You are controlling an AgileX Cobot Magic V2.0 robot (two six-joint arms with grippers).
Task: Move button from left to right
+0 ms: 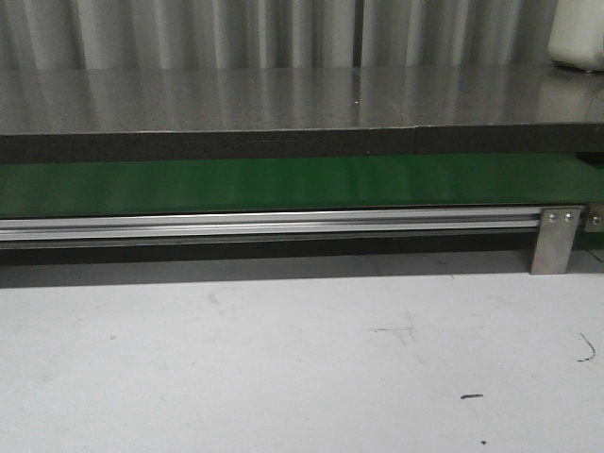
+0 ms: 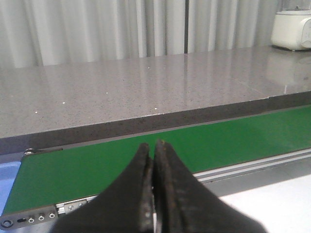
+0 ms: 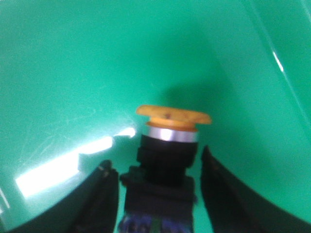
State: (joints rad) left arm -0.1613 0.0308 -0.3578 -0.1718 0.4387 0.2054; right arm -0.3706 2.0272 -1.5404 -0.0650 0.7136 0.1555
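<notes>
Button (image 3: 167,145) is held above the green belt (image 3: 73,63), clamped between the fingers of the right gripper (image 3: 158,189); left gripper (image 2: 154,160) is pinched closed, nowhere near it.

A green conveyor belt (image 1: 283,184) runs across the front view from side to side, bordered along its near edge by an aluminium rail (image 1: 274,225). A metal bracket (image 1: 555,240) stands under the rail at the right. Behind the belt lies a grey speckled countertop (image 1: 283,94), backed by pale pleated curtains (image 1: 217,33). A white appliance (image 2: 291,30) sits on the countertop's far right. The white desk (image 1: 283,359) in front carries small dark scuffs.
</notes>
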